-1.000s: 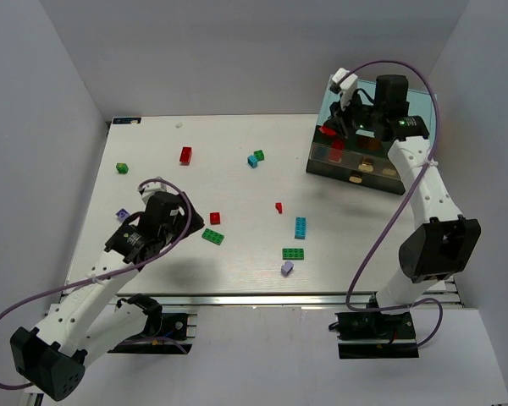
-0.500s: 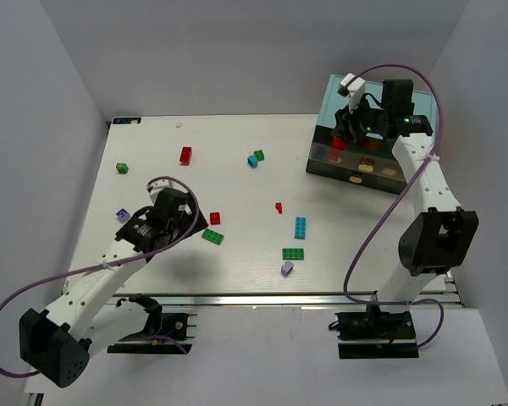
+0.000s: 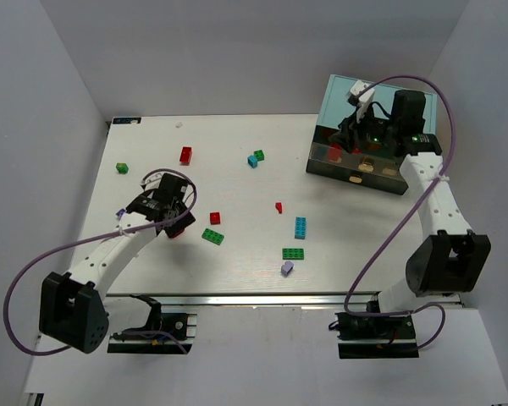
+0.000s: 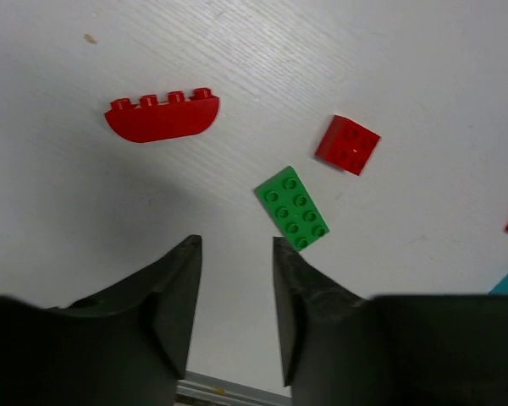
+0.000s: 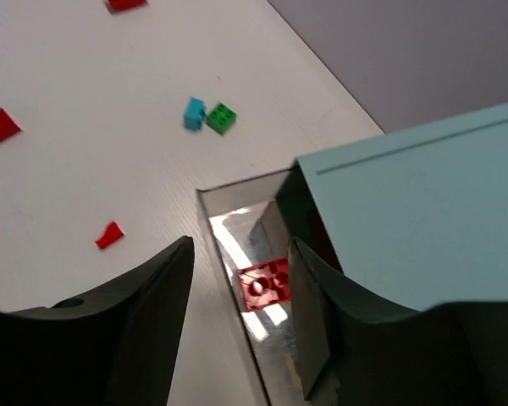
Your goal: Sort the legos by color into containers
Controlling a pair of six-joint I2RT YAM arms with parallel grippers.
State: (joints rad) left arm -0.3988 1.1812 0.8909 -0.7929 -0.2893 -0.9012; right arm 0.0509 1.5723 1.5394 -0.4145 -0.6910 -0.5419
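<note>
Loose legos lie over the white table: a red curved brick [image 4: 161, 117], a red square brick [image 4: 347, 144] and a green flat brick [image 4: 292, 208] lie just ahead of my left gripper [image 4: 234, 244], which is open with only bare table between its fingers. My right gripper [image 5: 240, 245] hangs open over a pulled-out clear drawer [image 5: 224, 254] of the teal cabinet [image 5: 423, 211]. A red brick [image 5: 267, 283] shows inside that drawer, close to the right finger. In the top view the left gripper [image 3: 176, 222] is at mid-left and the right gripper [image 3: 349, 139] at the cabinet [image 3: 337, 95].
More bricks are scattered about: red [image 3: 185, 155], green [image 3: 122, 167], a cyan [image 3: 252, 161] and green [image 3: 259, 155] pair, small red [image 3: 278, 207], cyan [image 3: 300, 227], green [image 3: 293, 253], lavender [image 3: 287, 267] and lavender [image 3: 121, 215]. The table's near rail runs just behind the left gripper.
My right gripper has opened over the drawer and shifted slightly right. The left arm has swung farther onto the table, its jaws have narrowed, and a red brick now shows beside it.
</note>
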